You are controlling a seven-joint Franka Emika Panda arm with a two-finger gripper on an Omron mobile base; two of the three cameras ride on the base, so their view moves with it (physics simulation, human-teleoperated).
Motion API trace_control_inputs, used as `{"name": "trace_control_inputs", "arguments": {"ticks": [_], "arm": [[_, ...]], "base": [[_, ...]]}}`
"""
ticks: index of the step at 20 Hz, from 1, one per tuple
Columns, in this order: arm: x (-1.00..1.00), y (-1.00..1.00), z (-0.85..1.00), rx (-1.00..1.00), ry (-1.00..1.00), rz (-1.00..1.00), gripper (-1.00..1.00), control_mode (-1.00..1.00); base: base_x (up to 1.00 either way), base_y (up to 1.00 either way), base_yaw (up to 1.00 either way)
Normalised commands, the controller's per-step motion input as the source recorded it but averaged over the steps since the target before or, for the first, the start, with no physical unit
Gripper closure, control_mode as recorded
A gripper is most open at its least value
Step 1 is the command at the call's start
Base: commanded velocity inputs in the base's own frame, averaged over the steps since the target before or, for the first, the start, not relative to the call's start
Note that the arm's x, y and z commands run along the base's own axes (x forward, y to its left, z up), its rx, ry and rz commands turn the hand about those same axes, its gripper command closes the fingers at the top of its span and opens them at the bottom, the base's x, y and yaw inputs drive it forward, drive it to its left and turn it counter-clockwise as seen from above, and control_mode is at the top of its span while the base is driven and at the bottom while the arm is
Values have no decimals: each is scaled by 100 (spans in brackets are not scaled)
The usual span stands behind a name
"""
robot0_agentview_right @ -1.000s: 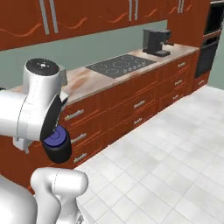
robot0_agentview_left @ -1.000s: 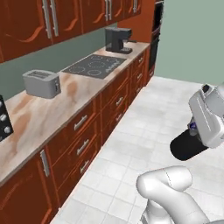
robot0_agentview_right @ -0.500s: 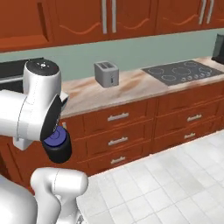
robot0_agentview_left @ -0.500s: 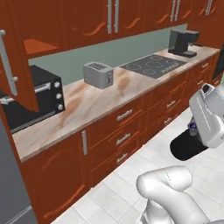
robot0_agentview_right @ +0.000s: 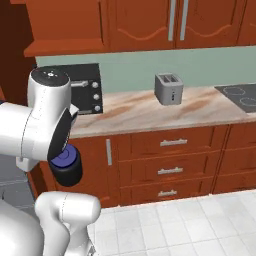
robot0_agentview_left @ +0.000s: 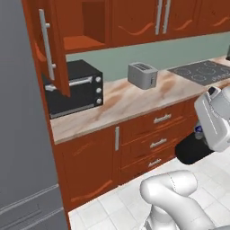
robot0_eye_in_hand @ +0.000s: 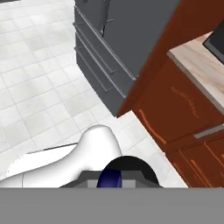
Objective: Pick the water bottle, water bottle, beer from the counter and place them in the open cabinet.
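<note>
The robot's gripper [robot0_agentview_right: 64, 156] was clamped on a water bottle [robot0_agentview_right: 67, 166], a stout black cylinder with a dark blue lid, held low beside the arm and well off the counter [robot0_agentview_right: 150, 114]. In the right base view the bottle hung under the white wrist, in front of the red-brown lower cabinet doors. In the left base view the same bottle [robot0_agentview_left: 194, 148] showed as a black body with a sliver of blue lid behind the white hand, above the white tiled floor [robot0_agentview_left: 117, 206]. In the hand view the blue lid [robot0_eye_in_hand: 110, 178] and black shoulder of the bottle sat at the bottom edge, between the fingers.

The open cabinet [robot0_agentview_left: 83, 27] stood up on the wall at the left, its door [robot0_agentview_left: 47, 45] swung out with a long grey bar handle, and its inner shelf was lit red-brown. Just below it a black oven [robot0_agentview_left: 74, 87] sat on the marble counter, and a grey toaster [robot0_agentview_left: 142, 75] stood further along, well apart from the oven. A dark cooktop [robot0_agentview_left: 204, 72] lay beyond the toaster. A tall grey refrigerator [robot0_agentview_left: 22, 134] filled the left side of the left base view, next to the end of the counter
</note>
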Motion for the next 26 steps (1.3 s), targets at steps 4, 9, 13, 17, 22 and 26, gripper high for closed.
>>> {"name": "trace_control_inputs", "arguments": {"ticks": [4, 9, 13, 17, 22, 26], "arm": [[0, 0, 0, 0, 0, 0, 100, 100], [0, 0, 0, 0, 0, 0, 100, 100], [0, 0, 0, 0, 0, 0, 100, 100], [0, 0, 0, 0, 0, 0, 100, 100], [0, 0, 0, 0, 0, 0, 100, 100], [0, 0, 0, 0, 0, 0, 100, 100]], "base": [[6, 0, 40], [18, -4, 37], [32, 0, 39], [37, 0, 39], [16, -8, 30], [0, -26, 9]]}}
